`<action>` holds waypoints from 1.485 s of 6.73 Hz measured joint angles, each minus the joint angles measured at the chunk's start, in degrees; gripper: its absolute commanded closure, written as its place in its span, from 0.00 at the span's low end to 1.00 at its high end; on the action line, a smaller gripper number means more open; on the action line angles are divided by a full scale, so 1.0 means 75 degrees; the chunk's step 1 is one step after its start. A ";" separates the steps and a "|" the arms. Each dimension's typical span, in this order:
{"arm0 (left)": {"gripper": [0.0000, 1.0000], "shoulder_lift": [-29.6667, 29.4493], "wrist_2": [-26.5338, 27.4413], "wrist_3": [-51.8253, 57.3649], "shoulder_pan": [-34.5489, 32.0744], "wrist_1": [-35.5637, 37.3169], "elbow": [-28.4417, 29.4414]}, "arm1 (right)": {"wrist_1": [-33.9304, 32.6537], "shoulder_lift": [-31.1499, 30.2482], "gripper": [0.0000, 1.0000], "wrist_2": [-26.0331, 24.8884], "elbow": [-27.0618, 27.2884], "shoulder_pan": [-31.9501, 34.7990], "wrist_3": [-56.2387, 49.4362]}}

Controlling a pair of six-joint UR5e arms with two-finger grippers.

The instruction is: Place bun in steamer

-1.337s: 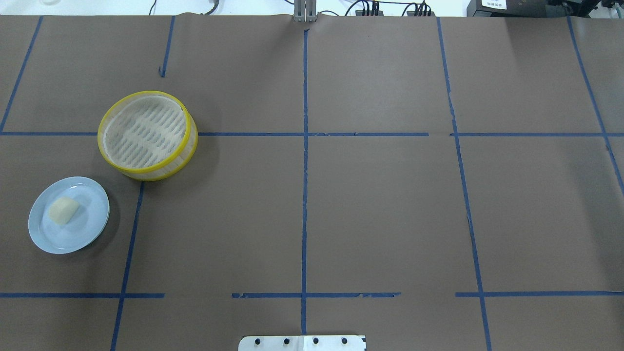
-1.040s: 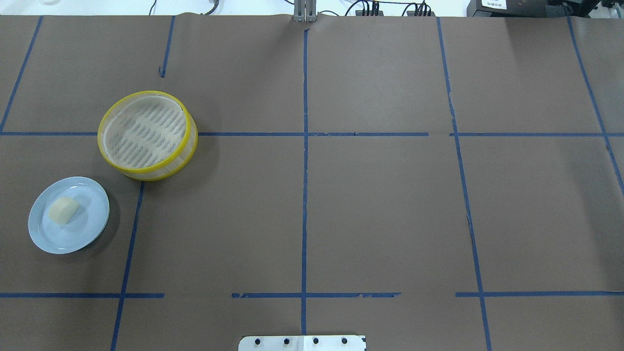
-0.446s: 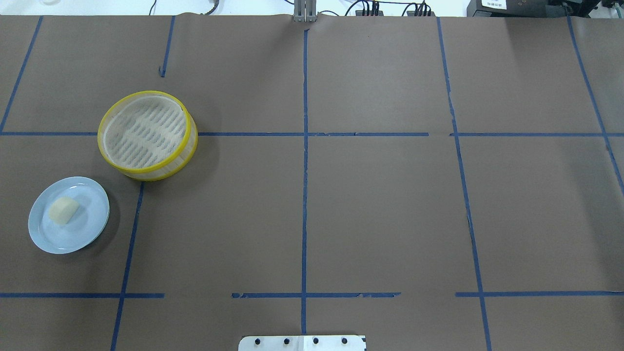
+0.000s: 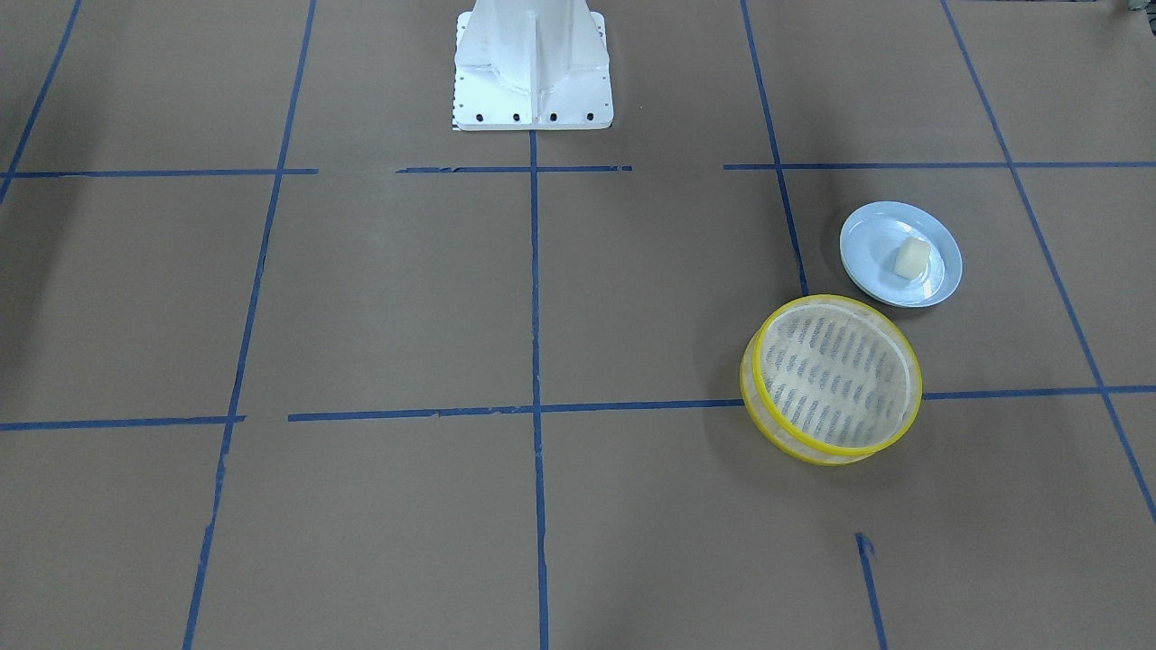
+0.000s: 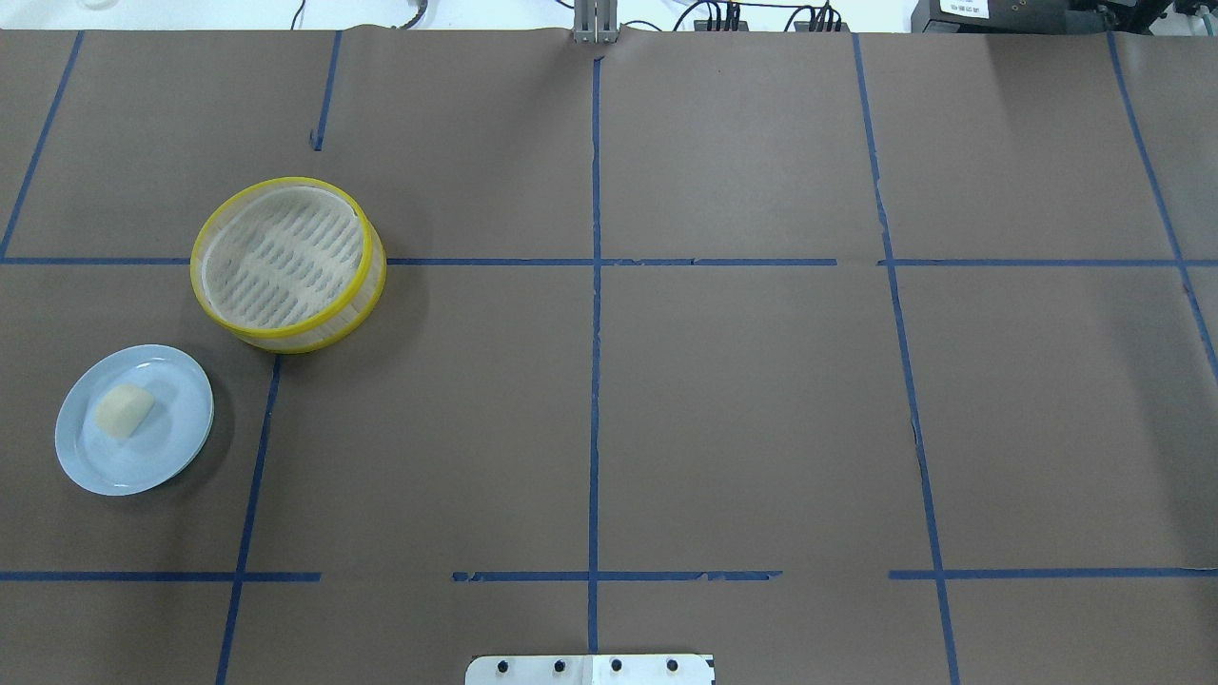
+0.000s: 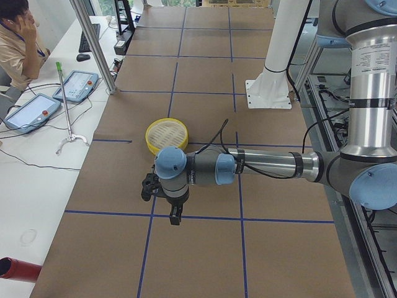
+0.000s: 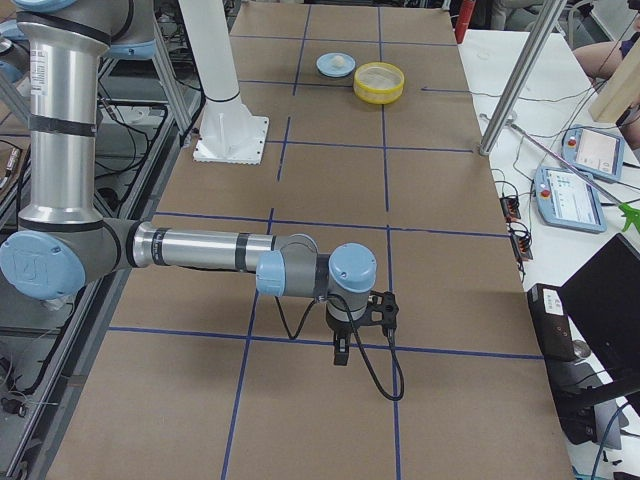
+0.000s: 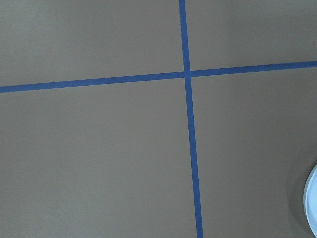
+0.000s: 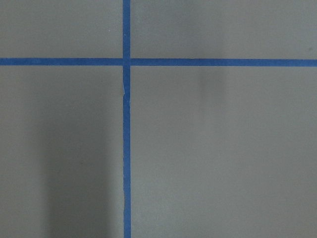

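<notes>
The bun [image 5: 124,411] is a small cream-white lump lying on a pale blue plate [image 5: 171,452] at the table's left front; it also shows in the front-facing view [image 4: 910,257]. The steamer [image 5: 324,333], a yellow-rimmed basket, stands empty just beyond the plate, and shows in the front-facing view [image 4: 831,301] too. My left gripper [image 6: 175,217] hangs above the table, seen only in the exterior left view, empty, though I cannot tell whether it is open or closed. My right gripper [image 7: 340,355] shows only in the exterior right view, far from the steamer [image 7: 379,82]; I cannot tell whether it is open or closed.
Brown paper with blue tape lines covers the table. The white robot base [image 4: 533,63] stands at the near middle edge. The plate's rim [image 8: 312,198] shows at the left wrist view's right edge. Operators' tablets [image 6: 31,112] and a person sit beyond the far edge.
</notes>
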 measured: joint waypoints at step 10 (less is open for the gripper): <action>0.00 0.0108 0.1153 -0.4503 0.5161 -0.3307 -0.0985 | 0.0000 0.0000 0.00 0.0000 0.0000 0.0000 0.0000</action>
